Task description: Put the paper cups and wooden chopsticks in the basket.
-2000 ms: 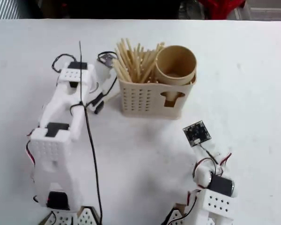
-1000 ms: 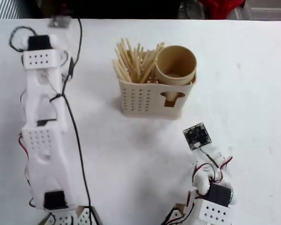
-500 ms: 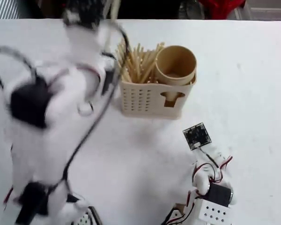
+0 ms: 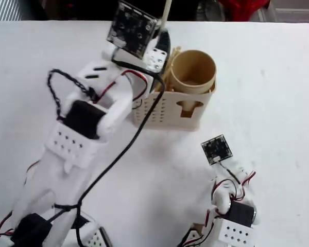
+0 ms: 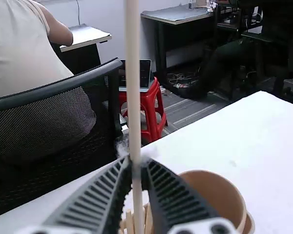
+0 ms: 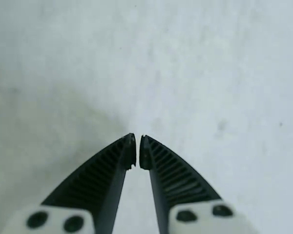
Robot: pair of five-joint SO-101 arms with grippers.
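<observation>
A cream perforated basket [image 4: 159,110] stands at the table's middle back, and a tan paper cup [image 4: 193,70] sits inside it at the right. Several wooden chopsticks [image 4: 171,57] stand in its left part, mostly hidden under my left arm. My left gripper [image 4: 163,37] hovers over that left part, shut on one wooden chopstick [image 4: 167,13] that points straight up. In the left wrist view the chopstick [image 5: 133,87] rises from between the shut fingers of the gripper [image 5: 136,168], with the cup [image 5: 211,195] just below. My right gripper [image 6: 137,146] is shut with nothing in it, low over bare table.
The right arm [image 4: 232,208] is folded at the near right edge, its camera board [image 4: 216,147] facing up. The left arm [image 4: 77,139] stretches diagonally across the left half of the table. Bare white table [image 4: 268,92] lies to the right of the basket.
The left arm swung from the far left of the table up and over the basket, carrying a chopstick. The right arm stayed where it was.
</observation>
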